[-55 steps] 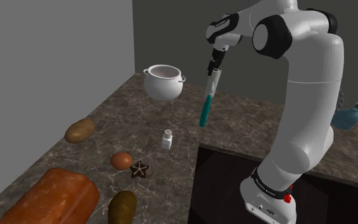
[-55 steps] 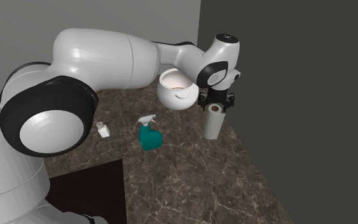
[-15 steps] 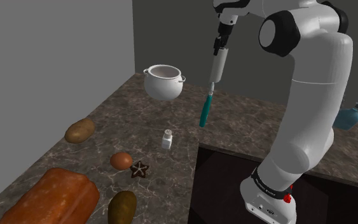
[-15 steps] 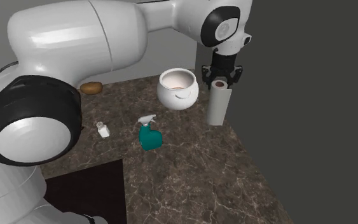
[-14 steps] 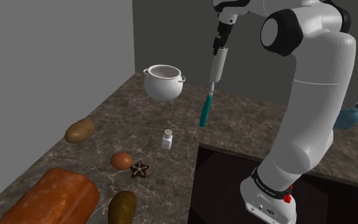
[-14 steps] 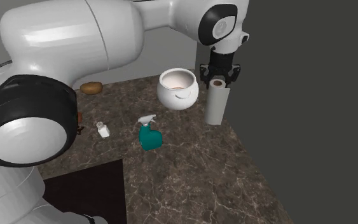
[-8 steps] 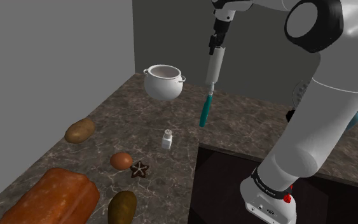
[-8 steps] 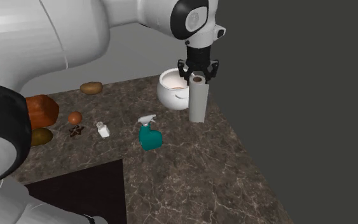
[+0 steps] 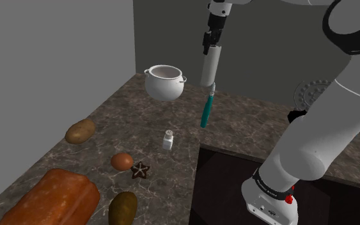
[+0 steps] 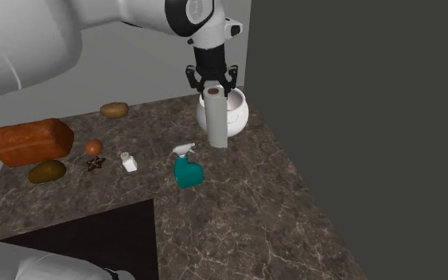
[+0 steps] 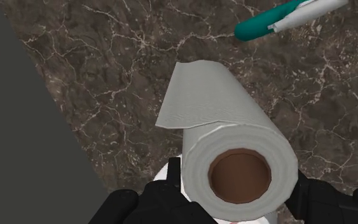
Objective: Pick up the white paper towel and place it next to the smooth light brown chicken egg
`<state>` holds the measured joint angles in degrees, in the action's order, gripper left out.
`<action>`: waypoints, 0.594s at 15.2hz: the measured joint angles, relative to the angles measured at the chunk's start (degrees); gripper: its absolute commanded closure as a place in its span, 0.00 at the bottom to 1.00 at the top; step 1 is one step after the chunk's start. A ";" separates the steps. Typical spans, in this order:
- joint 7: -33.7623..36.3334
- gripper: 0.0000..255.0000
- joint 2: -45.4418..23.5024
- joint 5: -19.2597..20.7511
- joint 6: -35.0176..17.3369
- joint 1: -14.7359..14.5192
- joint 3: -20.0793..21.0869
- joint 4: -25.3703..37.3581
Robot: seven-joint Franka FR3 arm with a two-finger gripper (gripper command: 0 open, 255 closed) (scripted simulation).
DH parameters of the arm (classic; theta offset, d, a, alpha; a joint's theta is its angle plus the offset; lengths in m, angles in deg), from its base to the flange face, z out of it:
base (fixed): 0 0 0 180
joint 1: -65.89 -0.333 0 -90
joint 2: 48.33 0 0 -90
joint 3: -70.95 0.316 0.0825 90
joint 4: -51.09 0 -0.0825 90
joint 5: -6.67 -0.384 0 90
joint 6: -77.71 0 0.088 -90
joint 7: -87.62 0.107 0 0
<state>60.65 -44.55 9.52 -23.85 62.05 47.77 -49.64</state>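
Observation:
A white paper towel roll (image 9: 209, 66) with a brown core hangs upright in the air, clasped at its top end by my black gripper (image 9: 211, 46). In the second exterior view the roll (image 10: 216, 123) hangs in front of the white pot, under the gripper (image 10: 212, 90). In the wrist view the roll (image 11: 228, 127) sits between the two fingers of the gripper (image 11: 238, 188), a loose sheet edge lifted on its side. The light brown egg (image 9: 122, 161) lies on the dark marbled counter, far from the roll, and shows again as the egg (image 10: 93, 147).
A white pot (image 9: 164, 82), a teal spray bottle (image 9: 206, 110) and a small white shaker (image 9: 168, 139) stand on the counter (image 9: 108, 121). Near the egg lie a brown star-shaped thing (image 9: 140, 170), two potatoes (image 9: 80, 131) (image 9: 123, 208) and a loaf (image 9: 54, 198). Grey walls border the counter.
The arm has carried the roll higher and toward the shoulder view's left. In the second exterior view it moved left, from beside the pot to in front of it. The grip is unchanged.

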 measured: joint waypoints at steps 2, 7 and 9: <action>3.12 1.00 2.78 1.17 0.68 -1.24 1.69 -2.04; 10.41 1.00 6.42 2.24 3.24 -4.07 6.07 -3.35; 13.34 1.00 8.32 2.64 4.17 -5.10 7.93 -4.46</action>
<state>73.99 -36.23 12.16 -19.68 56.95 55.69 -54.10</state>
